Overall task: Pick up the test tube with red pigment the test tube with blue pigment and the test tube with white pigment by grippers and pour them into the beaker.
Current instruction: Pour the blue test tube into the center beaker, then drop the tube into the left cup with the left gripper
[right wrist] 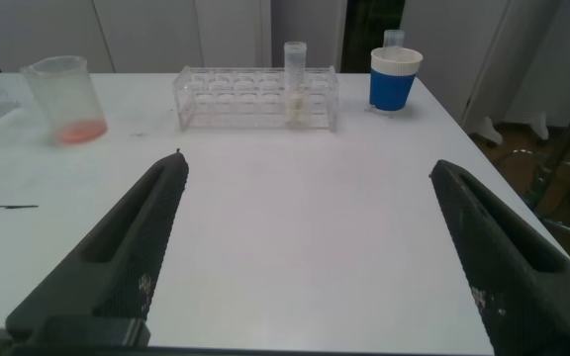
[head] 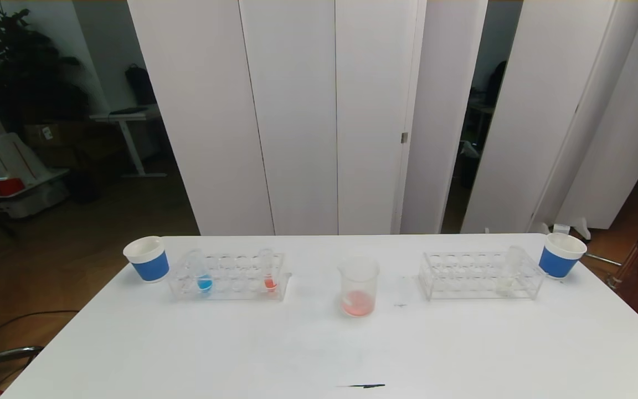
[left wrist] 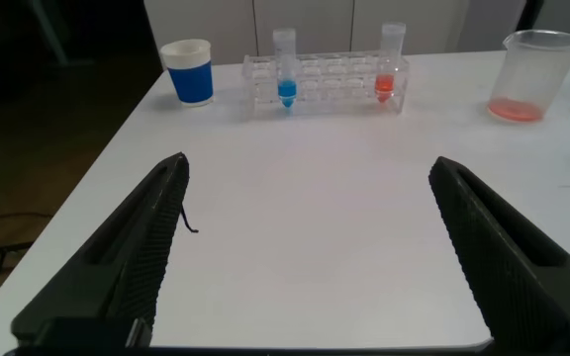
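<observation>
Both arms held low at 6 o'clock, short of the racks. Left gripper (left wrist: 305, 247) and right gripper (right wrist: 305, 247): jaws wide, empty.

Slim clear tube with blue liquid (head: 204, 277) racked at 10 o'clock; whitish-liquid tube (head: 510, 271) at 2 o'clock.

Clear glass beaker (head: 359, 285), pink residue, at 12.

Risk: slim tubes stand close inside the racks; an off-centre close could tip one or drag its rack.

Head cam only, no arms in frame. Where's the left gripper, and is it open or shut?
Observer: The left gripper is open and empty, above the white table, pointing at the slim clear test tube with blue pigment in its clear plastic rack.
Operator: And the right?
Observer: The right gripper is open and empty too, facing the slim clear test tube with white pigment in the other clear rack.
</observation>
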`<move>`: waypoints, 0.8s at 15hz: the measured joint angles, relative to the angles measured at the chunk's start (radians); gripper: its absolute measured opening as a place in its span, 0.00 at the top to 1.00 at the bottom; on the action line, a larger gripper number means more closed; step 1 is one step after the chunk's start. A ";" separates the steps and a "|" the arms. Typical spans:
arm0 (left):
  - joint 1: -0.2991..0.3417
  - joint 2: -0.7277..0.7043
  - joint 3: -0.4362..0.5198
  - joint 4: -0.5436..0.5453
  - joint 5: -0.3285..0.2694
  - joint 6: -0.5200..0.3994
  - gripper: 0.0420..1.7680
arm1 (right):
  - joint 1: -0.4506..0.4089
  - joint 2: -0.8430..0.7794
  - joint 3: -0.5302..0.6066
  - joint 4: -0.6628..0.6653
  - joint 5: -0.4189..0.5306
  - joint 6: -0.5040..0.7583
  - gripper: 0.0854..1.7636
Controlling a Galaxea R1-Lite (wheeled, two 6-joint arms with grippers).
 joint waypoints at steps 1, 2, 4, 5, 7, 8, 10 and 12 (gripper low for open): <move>0.000 0.000 -0.003 0.001 0.001 0.000 0.02 | 0.000 0.000 0.000 0.000 0.000 0.000 0.01; 0.000 0.000 -0.018 0.006 0.007 0.000 0.02 | 0.000 0.000 0.000 0.000 0.000 0.000 0.01; 0.000 0.001 -0.081 0.025 0.020 0.000 0.02 | 0.000 0.000 0.000 0.000 0.000 0.000 0.01; 0.000 0.005 -0.123 0.043 0.028 0.000 0.02 | 0.000 0.000 0.000 0.000 0.000 0.000 0.01; -0.001 0.030 -0.229 0.075 0.036 -0.001 0.02 | 0.000 0.000 0.000 0.000 0.000 0.000 0.01; -0.001 0.059 -0.281 0.079 0.039 -0.002 0.02 | 0.000 0.000 0.000 0.000 0.000 0.000 0.01; -0.003 0.144 -0.389 0.075 0.047 -0.010 0.02 | 0.000 0.000 0.000 0.000 0.000 0.000 0.01; -0.008 0.245 -0.479 0.057 0.052 -0.016 0.02 | 0.000 0.000 0.000 0.000 0.000 0.000 0.01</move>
